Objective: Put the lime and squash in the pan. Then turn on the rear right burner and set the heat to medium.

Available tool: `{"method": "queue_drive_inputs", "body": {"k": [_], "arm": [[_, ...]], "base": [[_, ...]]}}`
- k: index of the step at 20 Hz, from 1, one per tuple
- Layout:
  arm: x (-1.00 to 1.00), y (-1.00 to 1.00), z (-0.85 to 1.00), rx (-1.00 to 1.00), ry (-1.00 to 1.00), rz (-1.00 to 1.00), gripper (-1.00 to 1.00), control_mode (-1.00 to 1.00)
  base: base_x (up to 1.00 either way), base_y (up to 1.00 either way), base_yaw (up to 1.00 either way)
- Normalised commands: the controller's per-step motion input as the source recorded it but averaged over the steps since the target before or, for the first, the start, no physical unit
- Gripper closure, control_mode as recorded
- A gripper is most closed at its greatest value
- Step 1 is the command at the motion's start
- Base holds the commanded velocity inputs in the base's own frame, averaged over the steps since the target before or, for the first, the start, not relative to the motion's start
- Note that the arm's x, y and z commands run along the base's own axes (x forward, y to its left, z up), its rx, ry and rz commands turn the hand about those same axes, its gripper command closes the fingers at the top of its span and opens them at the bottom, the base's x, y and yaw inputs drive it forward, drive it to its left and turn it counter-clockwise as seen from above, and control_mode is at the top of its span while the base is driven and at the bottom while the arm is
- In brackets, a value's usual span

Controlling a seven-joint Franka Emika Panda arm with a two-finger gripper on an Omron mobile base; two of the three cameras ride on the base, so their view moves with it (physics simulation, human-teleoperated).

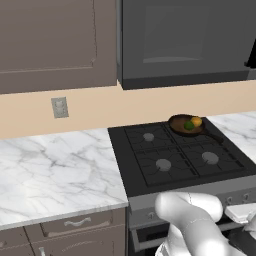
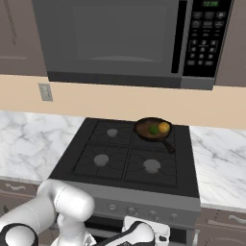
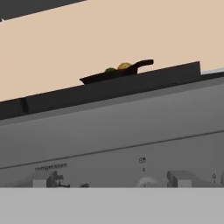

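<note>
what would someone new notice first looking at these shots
Probably the pan on the rear right corner of the black stove, with the dark green lime and the yellow-orange squash side by side inside it. Next, the big grey microwave above the stove. In the hand view, the stove's grey front panel and its knobs loom close.

We see even, soft, shadowless rendered light in all three views, moderately bright, with no visible source. The marble worktop shows no glare; the black stove stays flat and dark. The pan casts almost no shadow. Edges look slightly soft and low in resolution. The hand view is tilted, its stove knobs faint and blurry.
</note>
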Motion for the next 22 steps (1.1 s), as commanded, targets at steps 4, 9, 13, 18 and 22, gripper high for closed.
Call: {"method": "queue_drive_inputs", "body": {"k": [4,9,13,18,22], "arm": [[0.13,-0.02,-0.06,0.00,0.00,0.00,-1.00,-1.00],[0.06,-0.06,-0.12,0.00,0.00,0.00,-1.00,-1.00],[0.01,-0.06,-0.09,0.00,0.00,0.00,-1.00,-1.00],[0.04,-0.08,-0.01,0.00,0.00,0.00,-1.00,-1.00],[0.07,-0.04,-0.13,0.00,0.00,0.00,-1.00,-1.00]], "base": [[0.00,0.00,0.00],[0.00,0.00,0.00],[0.00,0.00,0.00],[0.00,0.00,0.00],[0.00,0.00,0.00]]}}
